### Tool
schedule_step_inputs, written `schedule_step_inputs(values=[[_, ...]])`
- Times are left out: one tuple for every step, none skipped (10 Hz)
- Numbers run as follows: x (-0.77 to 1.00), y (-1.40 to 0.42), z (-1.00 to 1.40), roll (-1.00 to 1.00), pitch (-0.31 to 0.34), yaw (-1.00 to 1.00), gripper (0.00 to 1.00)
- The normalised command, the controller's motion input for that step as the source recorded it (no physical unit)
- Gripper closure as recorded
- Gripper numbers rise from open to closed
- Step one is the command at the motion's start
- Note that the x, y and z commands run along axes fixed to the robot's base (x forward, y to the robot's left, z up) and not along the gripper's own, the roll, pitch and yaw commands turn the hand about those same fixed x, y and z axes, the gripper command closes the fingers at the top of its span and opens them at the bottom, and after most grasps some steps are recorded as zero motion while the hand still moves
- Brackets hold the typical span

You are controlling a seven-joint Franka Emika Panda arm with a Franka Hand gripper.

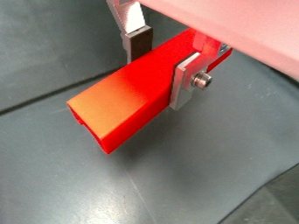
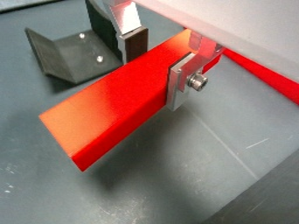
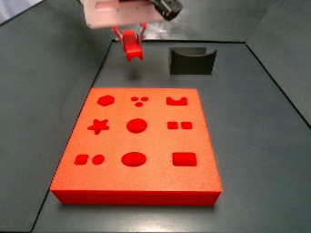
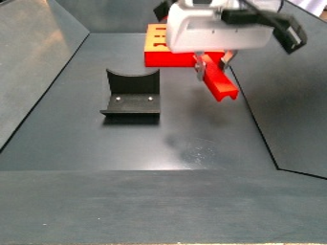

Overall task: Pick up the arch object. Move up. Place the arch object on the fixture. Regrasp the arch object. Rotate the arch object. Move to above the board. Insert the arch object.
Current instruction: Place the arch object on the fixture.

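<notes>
Tool pinching red bar in midair beside fixture, apart from board, likely carrying it toward fixture; next needing lowering onto scooped top.

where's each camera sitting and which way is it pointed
Wrist view: on the arm, looking down past the hand at the arch object it grips, over bare floor.
Wrist view: same mount, other angle; hand, arch object, fixture and board edge.
Side view: at the board's near end, facing the fixture; hand up at the back.
Side view: opposite end, fixture ahead, board behind, hand holding the arch object.
All show the held arch object.
</notes>
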Motion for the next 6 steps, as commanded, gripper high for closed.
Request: schedule_step_inputs(values=[[-0.02, -0.01, 1.00, -0.02, 0.024, 0.00, 1.00], [-0.02, -0.01, 1.00, -0.02, 0.026, 0.00, 1.00], [-0.02, -0.01, 1.00, -0.03, 0.029, 0.00, 1.00], [-0.02, -0.01, 1.00, -0.04, 0.029, 0.00, 1.00], [-0.02, -0.02, 1.00, -0.05, 0.029, 0.01, 1.00], [-0.02, -0.02, 0.91, -0.05, 0.033, 0.01, 1.00]])
